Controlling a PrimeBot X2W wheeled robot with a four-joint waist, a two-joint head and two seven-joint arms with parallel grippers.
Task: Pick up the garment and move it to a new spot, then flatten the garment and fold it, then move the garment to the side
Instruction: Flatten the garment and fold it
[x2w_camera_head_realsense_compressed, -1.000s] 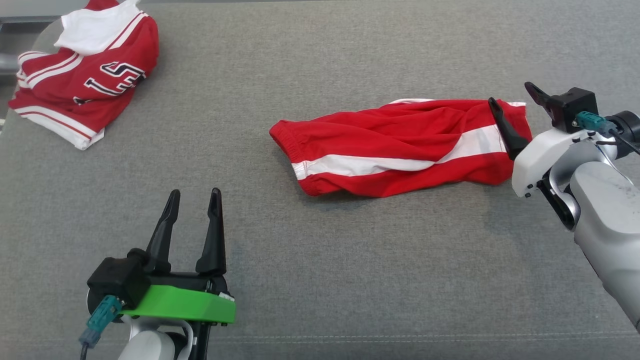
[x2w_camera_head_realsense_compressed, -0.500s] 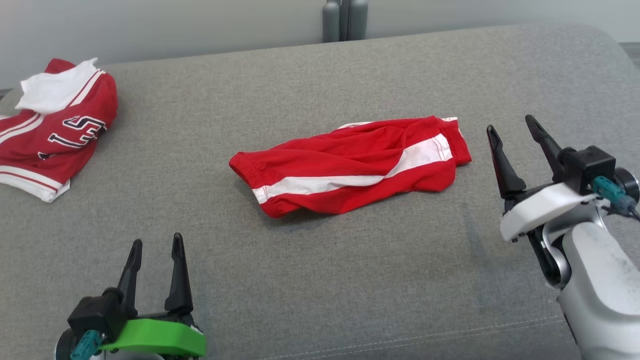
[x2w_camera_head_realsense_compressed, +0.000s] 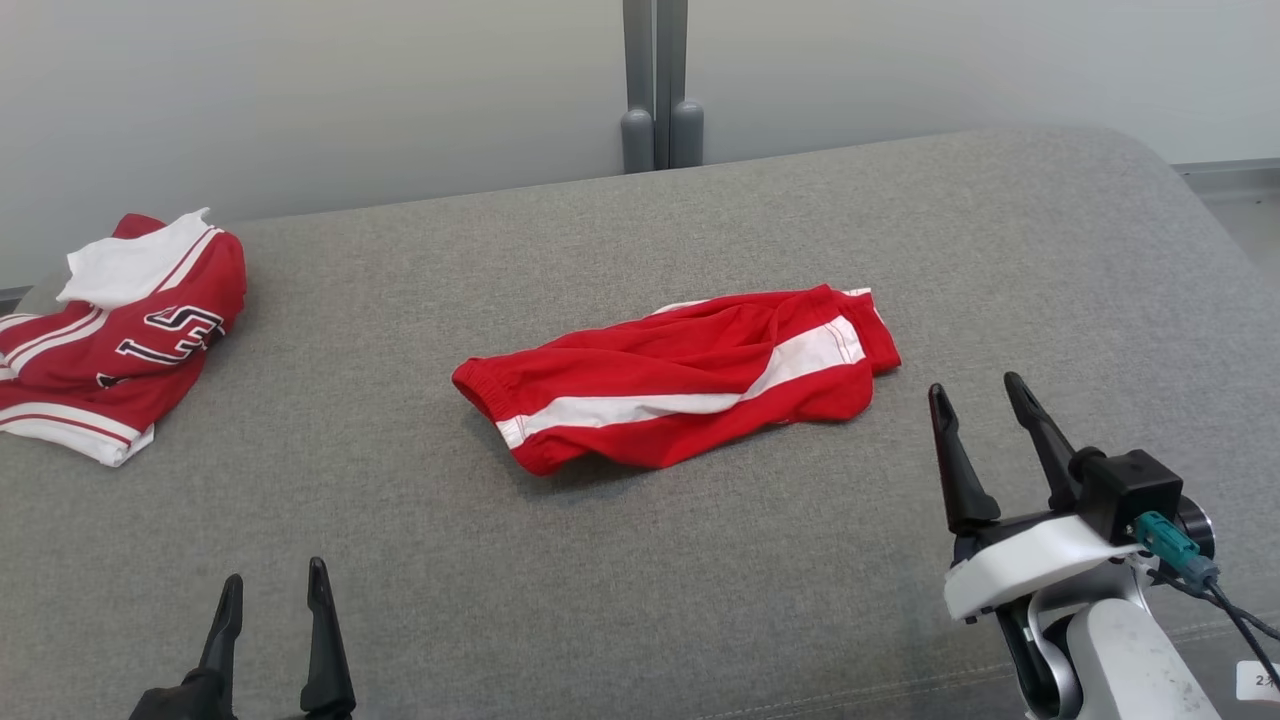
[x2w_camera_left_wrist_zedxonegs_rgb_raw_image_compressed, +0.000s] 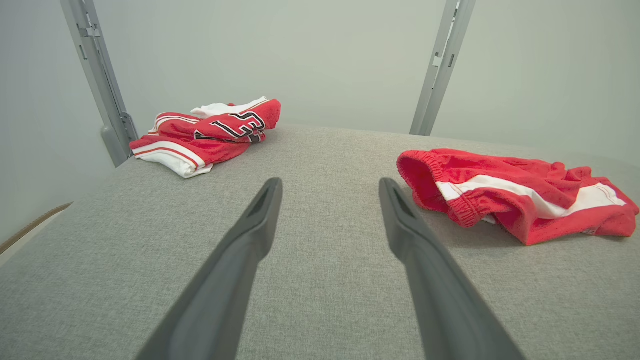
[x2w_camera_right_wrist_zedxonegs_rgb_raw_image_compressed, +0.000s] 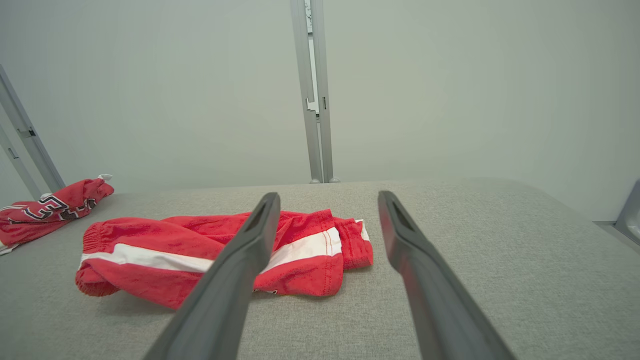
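The left wrist view faces the gathered waistband (x2w_camera_left_wrist_zedxonegs_rgb_raw_image_compressed: 422, 172) of the red shorts (x2w_camera_head_realsense_compressed: 680, 390), the right wrist view faces their leg hem (x2w_camera_right_wrist_zedxonegs_rgb_raw_image_compressed: 350, 240), and the head view sets the left gripper (x2w_camera_head_realsense_compressed: 275, 572) and right gripper (x2w_camera_head_realsense_compressed: 973, 384), both spread and empty, clear of the cloth. A second ago a right finger overlapped that hem; now it stands apart, and the head camera has tilted up. The shorts lie crumpled at the middle of a grey cushion (x2w_camera_head_realsense_compressed: 700, 600), a red jersey (x2w_camera_head_realsense_compressed: 130, 330) at its left end, a pale wall (x2w_camera_head_realsense_compressed: 300, 90) and metal post (x2w_camera_head_realsense_compressed: 655, 80) behind.
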